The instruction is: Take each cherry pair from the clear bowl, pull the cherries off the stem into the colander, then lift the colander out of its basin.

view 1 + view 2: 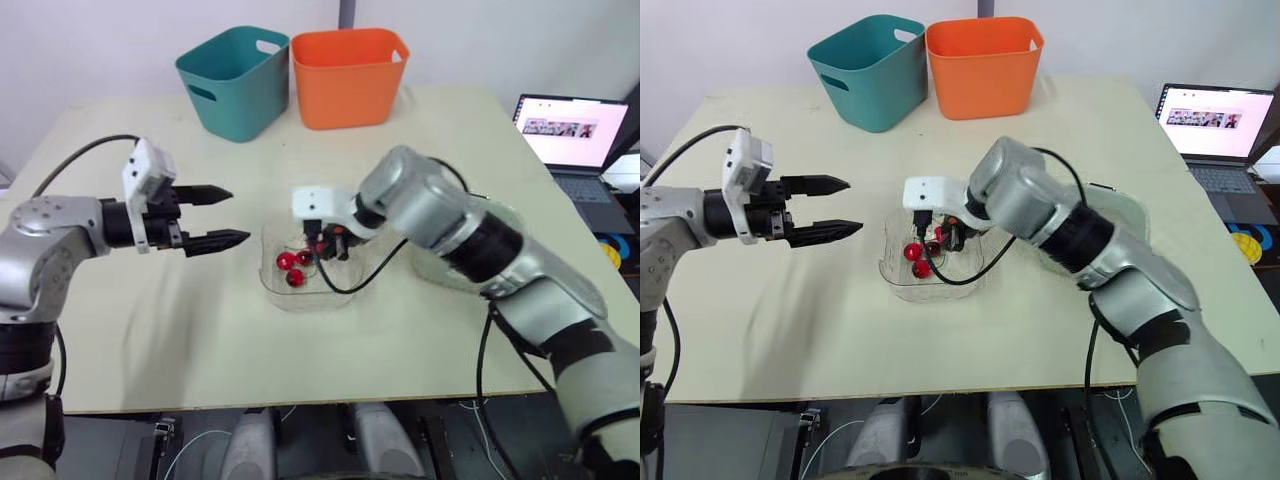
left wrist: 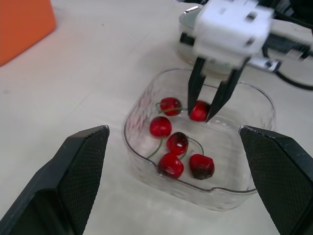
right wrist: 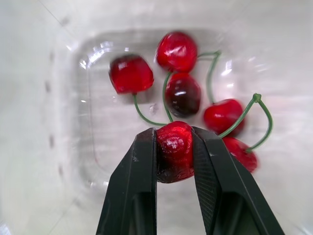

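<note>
Here, beige table, clear bowl centred, teal bin, orange bin, laptop beside.

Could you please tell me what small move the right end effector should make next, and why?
Probably raise the right end effector straight up out of the clear bowl. It is shut on a cherry there, and the open left end effector hovers beside the bowl, apart from it, placed to grip the pair's other end.

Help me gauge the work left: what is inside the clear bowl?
Six red cherries on green stems are in the clear bowl. The right gripper reaches in, shut on one cherry. Its fingers pinch that cherry's body.
</note>
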